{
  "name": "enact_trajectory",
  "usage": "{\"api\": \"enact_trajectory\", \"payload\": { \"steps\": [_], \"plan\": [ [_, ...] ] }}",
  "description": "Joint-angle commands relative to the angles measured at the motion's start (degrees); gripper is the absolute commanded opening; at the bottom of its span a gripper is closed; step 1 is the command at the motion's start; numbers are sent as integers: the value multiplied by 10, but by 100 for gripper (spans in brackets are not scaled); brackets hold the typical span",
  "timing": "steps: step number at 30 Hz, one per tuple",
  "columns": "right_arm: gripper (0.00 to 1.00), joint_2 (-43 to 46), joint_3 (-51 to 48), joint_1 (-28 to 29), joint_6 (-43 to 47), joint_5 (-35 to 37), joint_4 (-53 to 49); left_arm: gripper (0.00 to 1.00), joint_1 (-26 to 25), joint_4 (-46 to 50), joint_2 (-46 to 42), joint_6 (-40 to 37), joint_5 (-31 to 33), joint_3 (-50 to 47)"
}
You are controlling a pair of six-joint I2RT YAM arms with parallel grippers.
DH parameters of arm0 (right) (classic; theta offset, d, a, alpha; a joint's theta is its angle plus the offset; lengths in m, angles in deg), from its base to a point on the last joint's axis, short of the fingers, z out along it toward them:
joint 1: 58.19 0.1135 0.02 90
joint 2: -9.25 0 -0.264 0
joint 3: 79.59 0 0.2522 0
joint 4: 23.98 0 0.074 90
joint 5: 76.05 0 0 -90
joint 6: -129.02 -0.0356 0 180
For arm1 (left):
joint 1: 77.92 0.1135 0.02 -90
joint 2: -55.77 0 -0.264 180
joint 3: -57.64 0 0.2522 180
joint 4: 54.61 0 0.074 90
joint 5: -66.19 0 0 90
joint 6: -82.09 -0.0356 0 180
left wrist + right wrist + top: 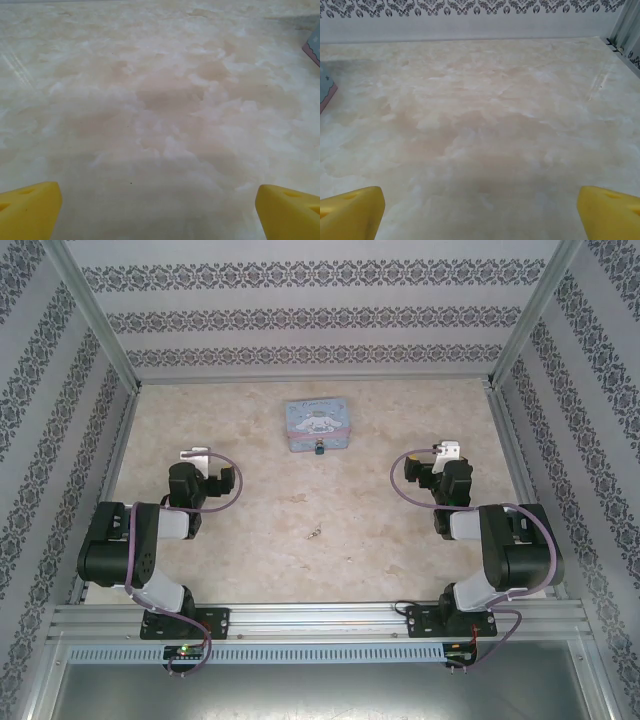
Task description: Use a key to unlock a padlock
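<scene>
Beige marbled table (250, 540) carries the tiny silvery key (314, 534) lying alone near its middle, between the two arms, while the dark bluish padlock (319, 449) sits just at the near edge of the pale blue cartoon tin (320, 425) further back. Left gripper (195, 454) and right gripper (445, 450) both stand wide and hold nothing, well apart from either item, so the task looks unstarted. Next seems a reach for the key, whose thin, flat lie calls for a low, careful pinch
</scene>
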Motion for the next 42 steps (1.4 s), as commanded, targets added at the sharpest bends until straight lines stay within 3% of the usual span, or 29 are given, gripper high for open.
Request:
{"api": "enact_trajectory", "payload": {
  "steps": [1, 23, 25, 30, 34, 38, 42],
  "plan": [
    [98, 11, 3, -4, 3, -13, 7, 100, 2, -14, -5, 1, -4, 5],
    [98, 29, -4, -9, -6, -15, 9, 100, 2, -1, -18, -3, -16, 8],
    [98, 62, -1, -9, -11, -1, -26, 100, 2, 44, -42, 2, -7, 24],
    [98, 132, 71, -11, -52, 2, -231, 100, 2, 170, -95, 3, -4, 75],
    [98, 144, 123, -16, -193, 38, -316, 100, 2, 289, -113, 28, -41, 149],
    [98, 110, 168, -22, -239, -115, -305, 100, 1, 366, -92, 106, -57, 235],
    [86, 37, 249, -13, -301, -232, -326, 100, 0, 451, -35, 203, -81, 339]
  ]
}}
